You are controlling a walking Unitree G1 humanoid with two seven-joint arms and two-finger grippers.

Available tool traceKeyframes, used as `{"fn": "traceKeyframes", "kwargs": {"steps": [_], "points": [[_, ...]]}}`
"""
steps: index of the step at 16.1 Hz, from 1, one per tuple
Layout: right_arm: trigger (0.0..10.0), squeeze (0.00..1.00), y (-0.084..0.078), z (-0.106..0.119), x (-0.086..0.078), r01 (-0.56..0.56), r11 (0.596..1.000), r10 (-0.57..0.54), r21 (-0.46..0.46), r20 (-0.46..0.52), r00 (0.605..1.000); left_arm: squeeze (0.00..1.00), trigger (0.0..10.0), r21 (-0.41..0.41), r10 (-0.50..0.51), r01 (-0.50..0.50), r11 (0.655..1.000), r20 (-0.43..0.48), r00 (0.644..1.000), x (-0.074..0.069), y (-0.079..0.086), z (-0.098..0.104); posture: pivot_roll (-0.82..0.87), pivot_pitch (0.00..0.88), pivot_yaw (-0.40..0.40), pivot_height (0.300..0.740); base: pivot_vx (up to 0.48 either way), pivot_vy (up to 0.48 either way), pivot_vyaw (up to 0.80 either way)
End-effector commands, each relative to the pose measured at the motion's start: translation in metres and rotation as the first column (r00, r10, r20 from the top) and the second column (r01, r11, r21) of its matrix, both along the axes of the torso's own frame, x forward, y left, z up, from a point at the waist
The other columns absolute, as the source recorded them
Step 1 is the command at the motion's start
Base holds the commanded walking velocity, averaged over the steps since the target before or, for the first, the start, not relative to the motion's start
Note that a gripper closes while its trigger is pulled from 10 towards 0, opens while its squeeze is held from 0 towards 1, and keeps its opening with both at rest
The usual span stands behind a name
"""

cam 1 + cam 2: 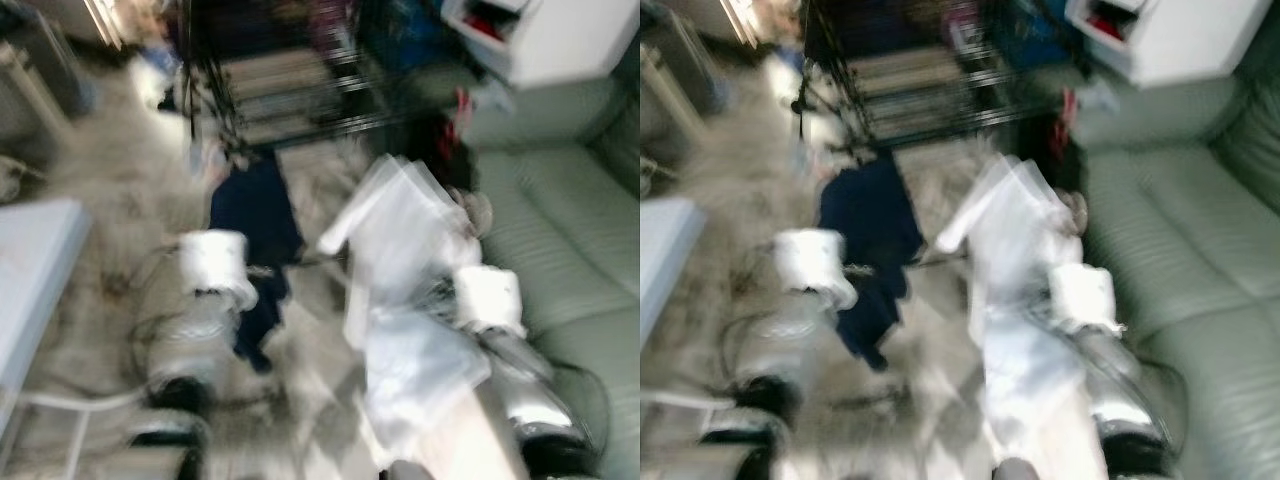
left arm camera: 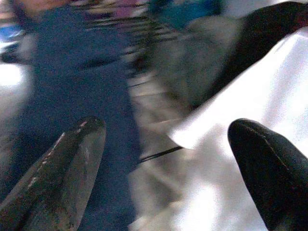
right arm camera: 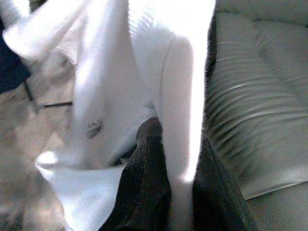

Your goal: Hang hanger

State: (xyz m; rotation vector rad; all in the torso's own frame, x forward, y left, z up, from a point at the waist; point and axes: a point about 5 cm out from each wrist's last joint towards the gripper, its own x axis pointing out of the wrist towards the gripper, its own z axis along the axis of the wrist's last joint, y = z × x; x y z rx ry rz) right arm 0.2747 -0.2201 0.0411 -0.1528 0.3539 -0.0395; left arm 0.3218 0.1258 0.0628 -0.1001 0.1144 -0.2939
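Note:
All views are blurred by motion. A white garment (image 1: 405,215) hangs in front of me, right of centre. In the right wrist view, my right gripper (image 3: 178,137) is shut on a fold of the white garment (image 3: 120,86). In the left wrist view, my left gripper (image 2: 166,127) is open, its fingers (image 2: 62,168) wide apart with nothing between them. Beyond it are a dark blue garment (image 2: 72,82) and the white garment's edge (image 2: 250,96). A thin dark rod (image 2: 161,154), perhaps part of a hanger, runs between the two garments. The dark blue garment (image 1: 255,215) sits just past my left wrist.
A black clothes rack (image 1: 290,90) stands at the back. A grey-green sofa (image 1: 570,230) runs along the right side, with a white box (image 1: 560,35) above it. A pale blue table (image 1: 35,260) edge is at my left. Pale floor (image 1: 110,200) lies ahead on the left.

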Motion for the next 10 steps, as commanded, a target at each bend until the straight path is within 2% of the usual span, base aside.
{"fn": "traceKeyframes", "kwargs": {"steps": [1,2,5,7,8,10], "points": [[10.0,0.0,0.02,0.015,0.012,-0.055,0.998,0.053,0.023,0.088,0.995,0.0,10.0,0.033,0.082,-0.081,0.996,-0.022,0.996,-0.002,0.029,-0.004,-0.07,0.0,0.061,0.74,0.289,0.382,0.0],[10.0,0.0,0.02,0.014,0.011,-0.056,0.998,0.053,0.026,0.084,0.995,0.0,10.0,0.035,0.087,-0.086,0.996,-0.025,0.996,-0.001,0.03,-0.004,-0.07,0.0,0.062,0.74,0.281,0.39,0.0],[10.0,0.0,0.025,0.008,0.007,-0.081,0.996,0.079,0.032,0.068,0.995,0.0,10.0,0.075,0.125,-0.123,0.99,-0.023,0.992,-0.002,0.036,-0.005,-0.07,0.0,0.063,0.74,0.0,0.46,0.0],[10.0,0.0,0.035,0.007,0.005,-0.146,0.989,0.144,0.025,0.088,0.986,0.0,10.0,0.146,0.22,-0.217,0.965,-0.007,0.975,-0.012,0.048,-0.012,-0.04,0.0,0.054,0.74,0.0,0.0,0.0],[10.0,0.0,0.039,0.009,0.008,-0.165,0.986,0.162,0.022,0.1,0.982,0.0,10.0,0.156,0.236,-0.232,0.96,-0.009,0.972,-0.014,0.05,-0.014,-0.04,0.0,0.053,0.74,0.0,0.0,0.0],[10.0,0.0,0.038,0.025,0.022,-0.147,0.989,0.142,0.016,0.177,0.974,0.0,10.0,0.158,0.26,-0.261,0.952,0.026,0.965,-0.013,0.047,-0.008,-0.01,0.0,0.05,0.74,0.0,0.0,0.0]]}}
